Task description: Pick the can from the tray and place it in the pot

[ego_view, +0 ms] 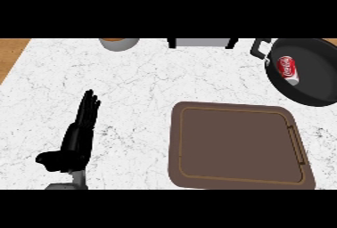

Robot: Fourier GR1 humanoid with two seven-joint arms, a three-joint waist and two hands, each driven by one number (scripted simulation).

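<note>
While my left hand (77, 138) rests open at the left of the counter (145, 75), fingers straight and pointing away, thumb out sideways, the can (287, 67) lies inside the pot (317, 76), beyond the tray (237, 147).

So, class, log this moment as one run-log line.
cola can: lying in pot | tray: no can | left robot hand: open, resting | right robot hand: unseen

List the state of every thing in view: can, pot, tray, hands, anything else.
can: lying on its side inside the pot.
pot: at the counter's far right, holding the can, partly cut off by the view's edge.
tray: flat on the counter, nothing on it.
left hand: open, fingers straight, resting at lower left.
right hand: not in view.
grey bowl: upright at the far edge, mostly cut off.
</note>
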